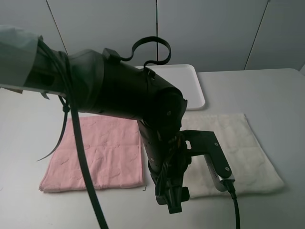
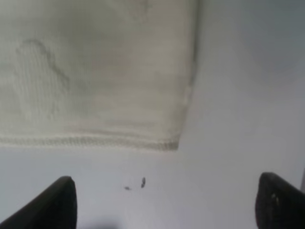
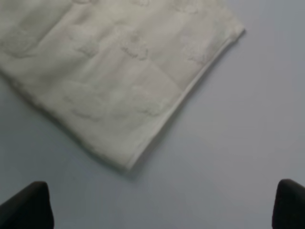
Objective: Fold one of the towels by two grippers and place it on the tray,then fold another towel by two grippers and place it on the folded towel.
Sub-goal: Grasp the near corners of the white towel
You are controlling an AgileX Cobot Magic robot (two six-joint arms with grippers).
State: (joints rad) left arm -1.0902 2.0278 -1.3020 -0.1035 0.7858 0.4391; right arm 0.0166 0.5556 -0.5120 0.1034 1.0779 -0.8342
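Observation:
The cream towel (image 1: 248, 152) lies flat on the right of the table, and the pink towel (image 1: 109, 152) lies flat to its left. The white tray (image 1: 193, 81) sits behind them, partly hidden by the arm. My left gripper (image 1: 174, 200) hangs over the cream towel's near left corner. In the left wrist view that gripper (image 2: 164, 205) is open and empty, its fingertips (image 2: 52, 205) just short of the towel (image 2: 95, 71) hem. My right gripper (image 3: 159, 207) is also open, above bare table beside another corner of the towel (image 3: 119, 81). The exterior view does not show the right arm.
The left arm's dark bulk (image 1: 119, 90) and a black cable (image 1: 81, 152) cross the pink towel and fill the middle of the exterior view. A black camera bracket (image 1: 214, 157) juts out over the cream towel. Grey table (image 1: 267, 95) surrounds both towels.

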